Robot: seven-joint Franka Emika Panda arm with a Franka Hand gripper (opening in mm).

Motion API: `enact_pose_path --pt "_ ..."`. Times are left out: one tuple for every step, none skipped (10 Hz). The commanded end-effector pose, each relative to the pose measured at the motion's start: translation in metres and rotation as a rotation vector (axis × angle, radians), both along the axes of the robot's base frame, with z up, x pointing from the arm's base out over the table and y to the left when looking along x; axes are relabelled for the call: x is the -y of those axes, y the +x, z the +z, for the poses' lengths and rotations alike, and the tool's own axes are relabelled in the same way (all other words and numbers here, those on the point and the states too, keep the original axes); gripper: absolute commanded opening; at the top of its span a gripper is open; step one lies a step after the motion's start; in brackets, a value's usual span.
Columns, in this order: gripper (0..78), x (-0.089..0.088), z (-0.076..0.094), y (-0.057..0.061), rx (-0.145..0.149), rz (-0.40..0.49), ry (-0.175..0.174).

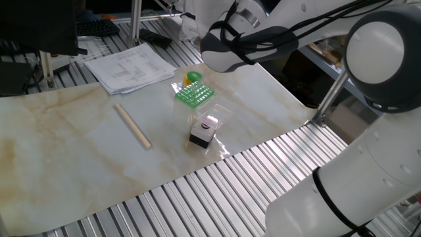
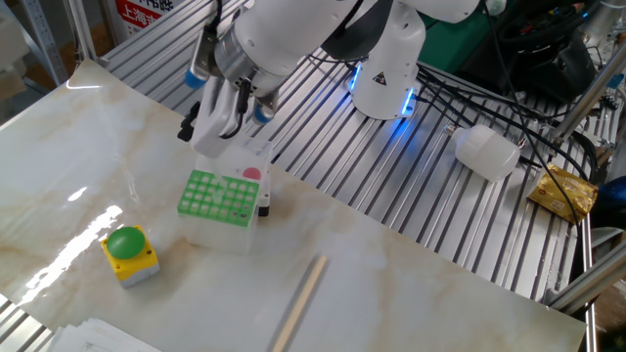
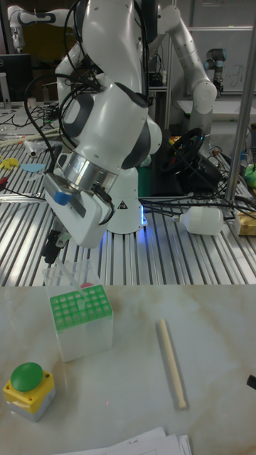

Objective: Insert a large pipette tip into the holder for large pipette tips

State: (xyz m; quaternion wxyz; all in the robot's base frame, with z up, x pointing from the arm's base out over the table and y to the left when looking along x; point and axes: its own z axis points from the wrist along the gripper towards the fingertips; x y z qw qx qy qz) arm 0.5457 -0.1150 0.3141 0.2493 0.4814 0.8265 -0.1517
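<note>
The holder for large pipette tips [image 2: 221, 195] is a small bright green rack with a grid of round holes, sitting on a clear base on the marble table. It also shows as the green rack [image 1: 195, 95] and as the green rack [image 3: 80, 309]. My gripper [image 2: 188, 129] hangs just above and behind the rack's far edge, with its dark fingertips [image 3: 50, 248] pointing down. The fingers look close together, but I cannot make out a large pipette tip between them. In the one fixed view the arm hides the gripper.
A green push button on a yellow box [image 2: 128, 254] stands beside the rack. A small black box with a pink-marked top [image 1: 203, 131] is close by. A wooden stick [image 2: 301, 297] lies on the table, and papers [image 1: 130, 66] at one edge. A white light bulb lies on the ribbed surface.
</note>
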Motion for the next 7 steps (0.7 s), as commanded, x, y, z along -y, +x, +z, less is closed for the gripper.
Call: enact_pose_path --pt "1.2 0.0019 0.0031 0.0024 0.005 -0.006 0.007" --pt "1.2 0.0019 0.0032 0.0025 0.007 -0.009 0.006" --pt "1.2 0.0019 0.0032 0.0025 0.006 -0.008 0.005" --pt "1.2 0.0019 0.0032 0.0026 0.006 -0.008 0.005" --pt "1.2 0.0018 0.0031 0.0027 0.007 -0.009 0.004" --pt "1.2 0.0017 0.003 0.0026 0.007 -0.006 0.001" --pt "1.2 0.0016 0.0027 0.0026 0.006 -0.003 -0.001"
